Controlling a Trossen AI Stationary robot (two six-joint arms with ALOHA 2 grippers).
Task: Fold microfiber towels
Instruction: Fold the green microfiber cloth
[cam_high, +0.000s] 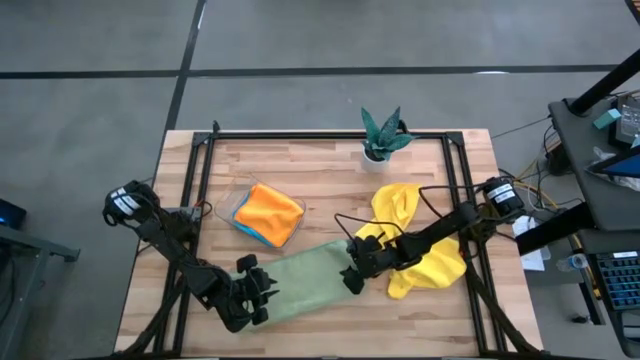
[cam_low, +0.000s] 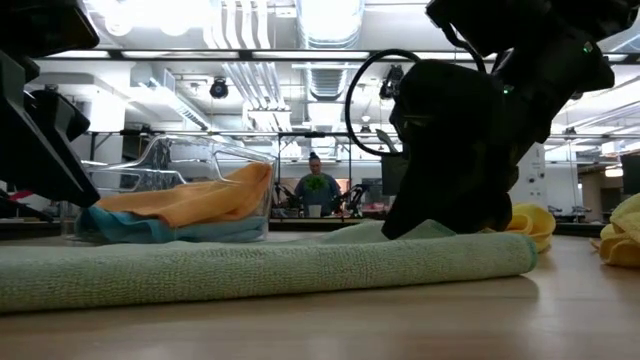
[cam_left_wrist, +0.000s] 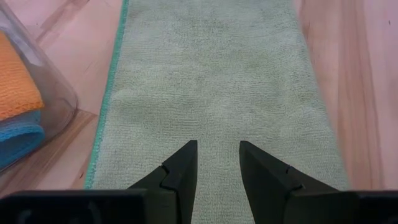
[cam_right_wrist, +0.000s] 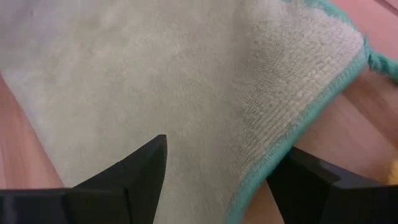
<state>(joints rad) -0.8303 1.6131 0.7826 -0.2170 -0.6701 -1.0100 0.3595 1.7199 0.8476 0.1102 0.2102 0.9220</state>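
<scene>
A pale green towel (cam_high: 310, 275), folded into a long strip, lies flat on the wooden table near its front edge; its length also fills the low view (cam_low: 260, 270). My left gripper (cam_high: 258, 290) stands open at the strip's left end, with its fingertips (cam_left_wrist: 217, 146) over the cloth (cam_left_wrist: 211, 74). My right gripper (cam_high: 352, 272) stands partly open at the strip's right end, one finger on either side of the stitched corner (cam_right_wrist: 273, 155). Orange and blue towels (cam_high: 270, 212) lie folded in a clear tray. Yellow towels (cam_high: 425, 262) lie crumpled at the right. My right gripper comes slanting down onto the green towel's right end (cam_low: 440, 228). Its open fingers straddle the teal-stitched edge (cam_right_wrist: 292, 134). Whether the fingertips touch the cloth, I cannot tell. My left gripper shows a gap above the cloth and touches nothing that I can see.
The clear tray (cam_high: 238, 205) stands behind the strip's left half. A small teal-leaved plant (cam_high: 383, 135) in a white pot stands at the table's far edge. A dark frame (cam_high: 200, 180) runs along the table's sides. Bare wood lies along the front edge (cam_high: 400, 320).
</scene>
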